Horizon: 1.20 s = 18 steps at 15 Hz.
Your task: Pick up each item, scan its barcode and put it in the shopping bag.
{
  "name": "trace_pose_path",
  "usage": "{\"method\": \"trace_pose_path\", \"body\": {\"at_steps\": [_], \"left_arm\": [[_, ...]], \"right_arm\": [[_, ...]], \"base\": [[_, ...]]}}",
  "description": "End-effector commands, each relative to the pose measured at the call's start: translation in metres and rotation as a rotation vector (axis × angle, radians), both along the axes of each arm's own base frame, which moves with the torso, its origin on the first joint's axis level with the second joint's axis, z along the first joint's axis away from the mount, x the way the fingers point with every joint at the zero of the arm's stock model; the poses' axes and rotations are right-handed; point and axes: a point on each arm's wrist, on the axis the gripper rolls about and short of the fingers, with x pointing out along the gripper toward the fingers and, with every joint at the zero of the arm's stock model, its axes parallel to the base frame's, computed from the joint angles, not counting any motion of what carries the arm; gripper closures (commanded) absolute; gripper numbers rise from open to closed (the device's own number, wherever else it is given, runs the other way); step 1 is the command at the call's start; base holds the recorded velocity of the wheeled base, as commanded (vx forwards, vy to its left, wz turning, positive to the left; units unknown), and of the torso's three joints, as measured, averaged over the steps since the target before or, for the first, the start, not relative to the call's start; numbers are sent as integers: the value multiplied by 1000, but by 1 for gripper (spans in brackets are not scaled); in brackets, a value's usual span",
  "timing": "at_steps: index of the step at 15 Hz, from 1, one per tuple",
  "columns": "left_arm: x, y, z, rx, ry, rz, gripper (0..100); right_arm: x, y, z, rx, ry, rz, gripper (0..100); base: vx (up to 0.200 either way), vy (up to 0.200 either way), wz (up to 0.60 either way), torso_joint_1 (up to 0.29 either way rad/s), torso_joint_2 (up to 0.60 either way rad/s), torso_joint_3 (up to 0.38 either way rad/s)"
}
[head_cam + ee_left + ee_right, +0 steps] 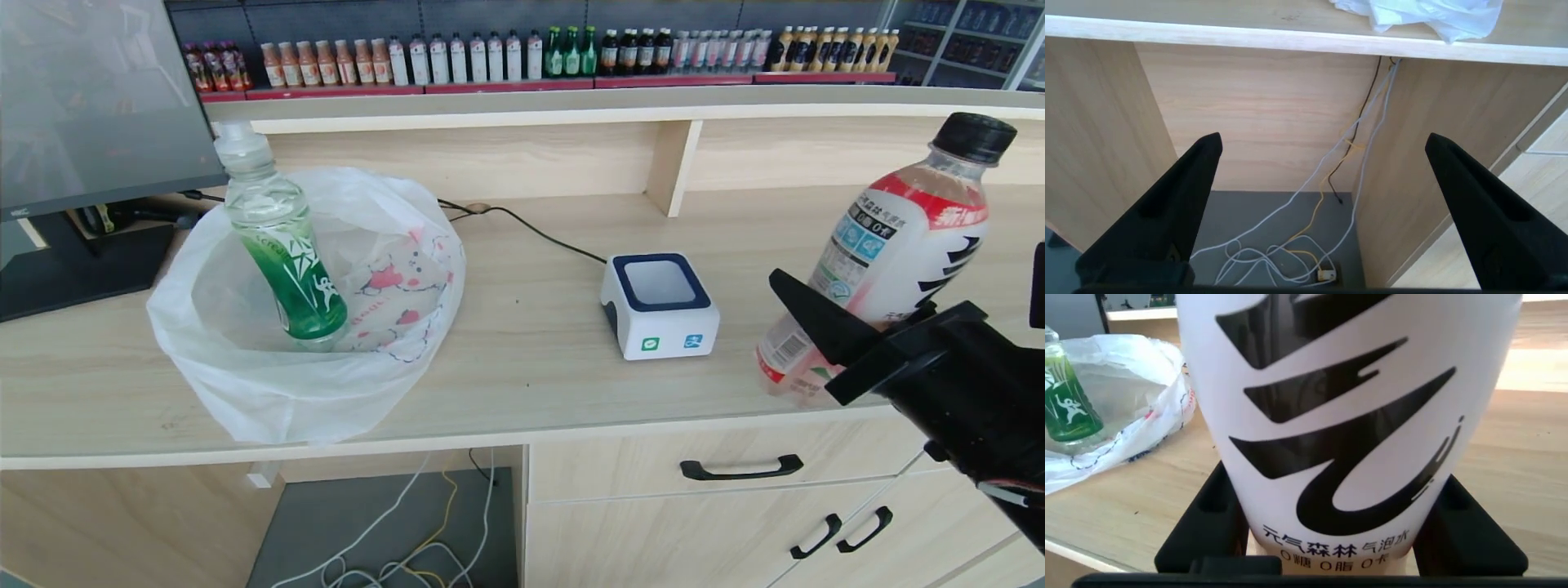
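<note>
One green bottle (282, 237) in bag (269, 392), base veiled; scanner (660, 305) nearby; right tool (1331, 539) clamps pink bottle (890, 245); left tool (1323, 143) apart.

Light wood-grain counter (522, 359) with raised back ledge. At left, crumpled white plastic shopping bag (245, 384); mid-counter, well apart, white cube scanner with dark blue rim (660, 306), thin black cable (539, 233) behind; far left, black monitor stand (73, 269).
</note>
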Motion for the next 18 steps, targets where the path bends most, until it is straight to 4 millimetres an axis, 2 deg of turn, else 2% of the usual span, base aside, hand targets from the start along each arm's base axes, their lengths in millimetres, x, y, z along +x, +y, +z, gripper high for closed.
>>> {"method": "trace_pose_path", "body": {"at_steps": [1,6,8,11,14,18], "left_arm": [[0,0,0,1,-1,0,0],[0,0,0,0,-1,0,0],[0,0,0,0,-1,0,0],[0,0,0,1,-1,0,0],[0,0,0,4,-1,-1,0],[0,0,0,4,-1,-1,0]], "right_arm": [[-10,-5,9,31,-36,3,100],[-12,-8,14,38,-60,-7,100],[-7,-5,11,-15,-64,-14,100],[3,-1,16,-12,-84,-2,100],[7,2,16,-19,-86,17,100],[17,17,24,-80,-158,135,100]], "base": [[0,200,0,-2,-2,2],[0,200,0,1,2,4],[0,200,0,2,5,2],[0,200,0,4,4,2],[0,0,0,0,0,0],[0,0,0,0,0,0]]}}
